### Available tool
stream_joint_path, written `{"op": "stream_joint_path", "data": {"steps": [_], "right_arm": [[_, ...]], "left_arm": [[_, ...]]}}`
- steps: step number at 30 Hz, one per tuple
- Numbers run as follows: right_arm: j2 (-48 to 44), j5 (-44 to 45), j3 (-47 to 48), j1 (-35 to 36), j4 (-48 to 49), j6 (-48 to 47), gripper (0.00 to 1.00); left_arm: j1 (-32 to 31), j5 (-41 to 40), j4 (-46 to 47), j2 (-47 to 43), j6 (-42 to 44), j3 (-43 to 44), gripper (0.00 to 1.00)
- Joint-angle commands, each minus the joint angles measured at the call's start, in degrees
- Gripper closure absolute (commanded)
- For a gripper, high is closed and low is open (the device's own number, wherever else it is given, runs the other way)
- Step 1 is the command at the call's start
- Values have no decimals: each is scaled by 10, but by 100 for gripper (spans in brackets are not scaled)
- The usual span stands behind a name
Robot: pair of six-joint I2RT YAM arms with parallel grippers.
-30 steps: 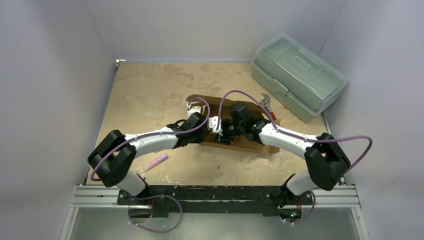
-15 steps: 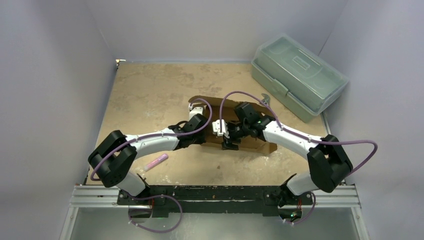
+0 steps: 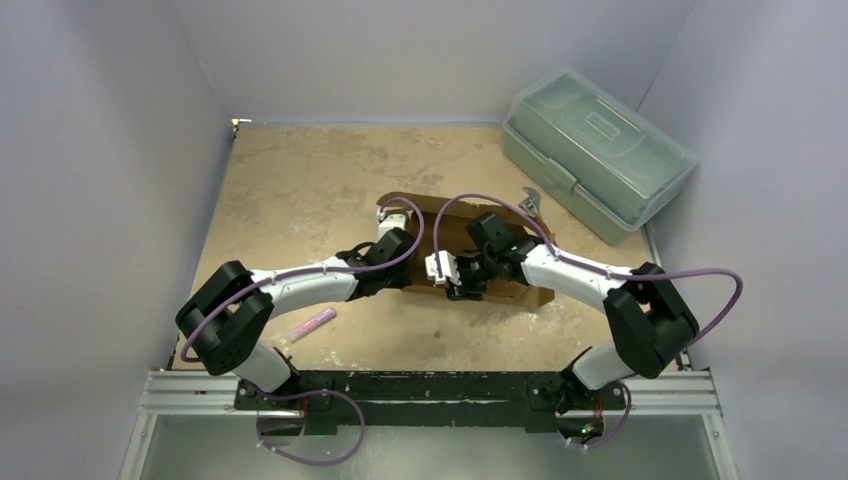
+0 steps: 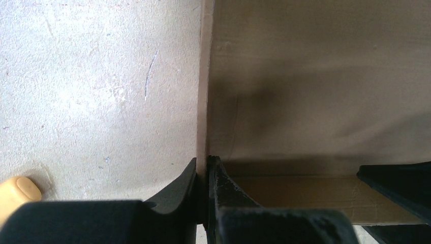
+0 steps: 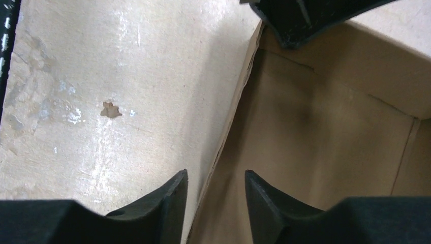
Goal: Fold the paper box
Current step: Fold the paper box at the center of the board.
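The paper box (image 3: 447, 222), a shallow tray of brown cardboard, sits mid-tabletop (image 3: 300, 190) with both arms reaching in over it. The left jaws are clamped tight on the top edge of one upright cardboard wall: in the left wrist view that edge runs straight away from the pinch point, with bare tabletop to the left of the jaws and the box's shadowed inside to their right. The right jaws stand parted, one finger (image 5: 167, 201) outside a box wall over the tabletop and the other finger (image 5: 264, 198) inside the box, the wall's edge rising between them; whether either finger touches it cannot be told. Ahead of the right jaws the box interior opens out to a far wall and corner crease. Well beyond both sets of jaws, toward the far right corner, lies a translucent grey-green toolbox (image 3: 596, 150) with a wrench (image 3: 531, 203) just beside it. Behind the left jaws, near that arm's elbow, a pink pen-like stick (image 3: 312, 322) rests on the tabletop.
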Motion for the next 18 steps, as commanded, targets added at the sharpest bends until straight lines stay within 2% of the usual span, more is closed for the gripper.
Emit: {"op": "stream_joint_path", "data": {"steps": [1,7,11,18], "right_arm": [[16,17,12,8,-7,-8,56],[23,16,23,14,-20,1,76],[30,18,29,14,-23,12,86],[33,15,35,15,-27,19,92]], "left_arm": [[4,9,26,-17,6,-1,100],[22,33,45,-18,13,1,98],[38,54,56,-16,21,3,94],[68,102,82,-8,36,4,89]]}}
